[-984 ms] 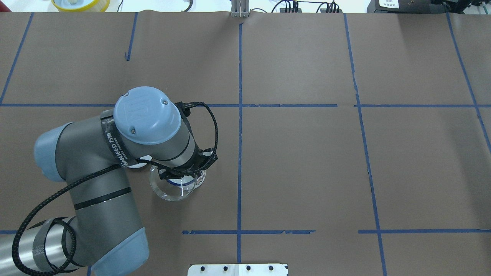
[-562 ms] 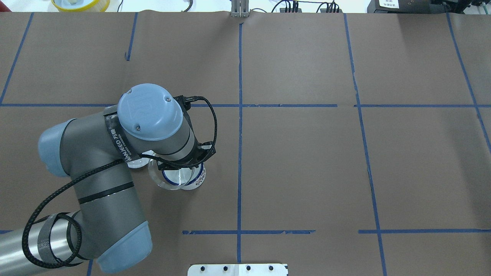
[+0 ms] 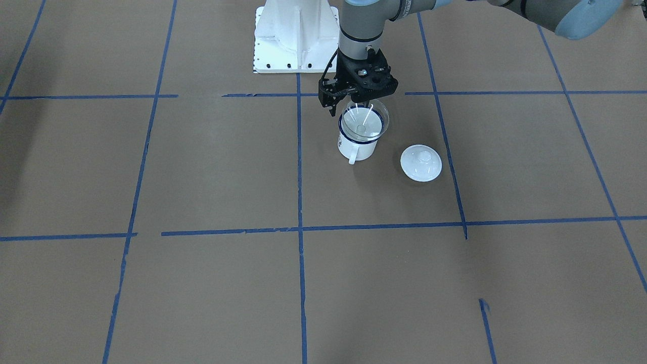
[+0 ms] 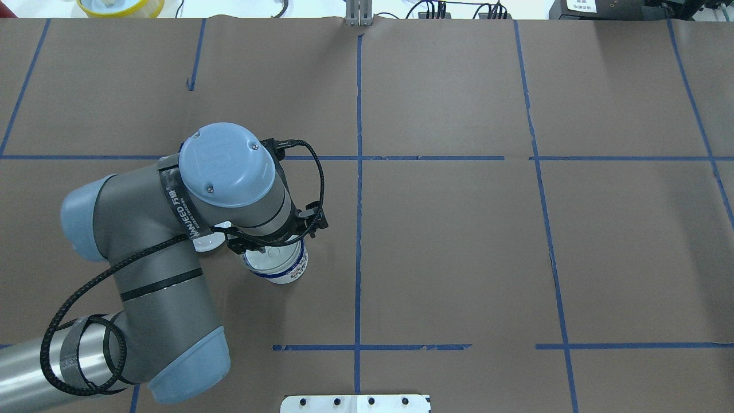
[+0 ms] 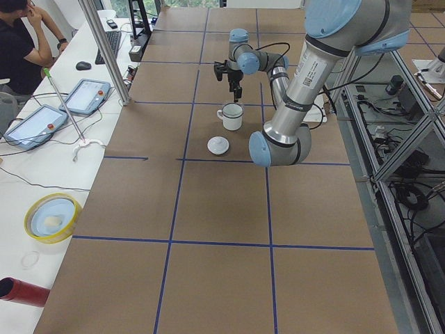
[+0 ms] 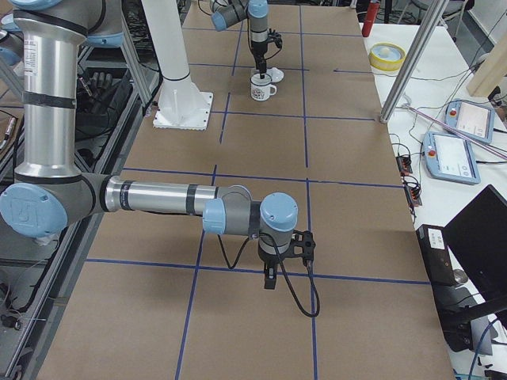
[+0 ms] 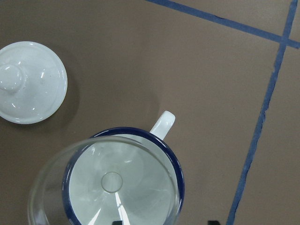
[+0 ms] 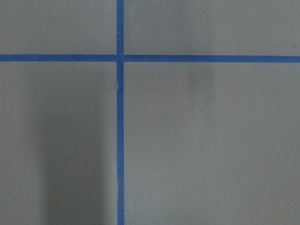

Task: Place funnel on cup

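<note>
The white enamel mug (image 3: 356, 145) with a dark blue rim stands on the brown table, handle toward the operators' side. My left gripper (image 3: 360, 101) is opening and letting go of the clear funnel (image 3: 365, 121) over the mug's mouth, spout pointing down into it. In the left wrist view the funnel (image 7: 112, 183) overlaps the mug (image 7: 174, 161), its rim a little off to one side. In the overhead view the funnel (image 4: 269, 256) and mug (image 4: 289, 271) show under the wrist. My right gripper (image 6: 269, 279) hangs above bare table; it is open.
A round white knobbed lid (image 3: 420, 163) lies on the table beside the mug, also in the left wrist view (image 7: 30, 82). The white robot base (image 3: 295, 38) stands behind the mug. Blue tape lines cross the table.
My left arm has moved the funnel a little away from the robot's base and slightly right, and my left gripper has begun to let go of it over the mug's mouth. The mug and lid have not moved.
</note>
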Available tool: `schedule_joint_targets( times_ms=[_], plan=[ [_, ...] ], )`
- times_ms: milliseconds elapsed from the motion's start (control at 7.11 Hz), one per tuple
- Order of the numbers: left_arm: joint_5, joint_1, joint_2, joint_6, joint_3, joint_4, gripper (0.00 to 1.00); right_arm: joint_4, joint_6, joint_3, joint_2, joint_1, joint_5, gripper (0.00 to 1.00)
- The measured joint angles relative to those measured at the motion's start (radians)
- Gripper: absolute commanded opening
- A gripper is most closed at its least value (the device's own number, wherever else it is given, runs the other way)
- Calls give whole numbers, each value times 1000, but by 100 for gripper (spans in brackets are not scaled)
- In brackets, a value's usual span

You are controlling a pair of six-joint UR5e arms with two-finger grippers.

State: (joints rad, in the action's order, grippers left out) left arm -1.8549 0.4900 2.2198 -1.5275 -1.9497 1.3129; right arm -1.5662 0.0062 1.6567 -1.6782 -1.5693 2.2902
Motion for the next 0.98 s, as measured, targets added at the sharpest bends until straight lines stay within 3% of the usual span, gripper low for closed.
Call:
schedule_joint_targets(
  times_ms=[281, 562, 984],
  plan=[
    [-2, 36, -4, 49, -14, 3, 100, 0, 0, 0, 0, 0, 0, 100],
    [-11, 115, -29, 224, -26, 26, 100, 0, 0, 0, 0, 0, 0, 100],
    [-20, 283, -150, 538, 7, 192, 100, 0, 0, 0, 0, 0, 0, 100]
  ],
)
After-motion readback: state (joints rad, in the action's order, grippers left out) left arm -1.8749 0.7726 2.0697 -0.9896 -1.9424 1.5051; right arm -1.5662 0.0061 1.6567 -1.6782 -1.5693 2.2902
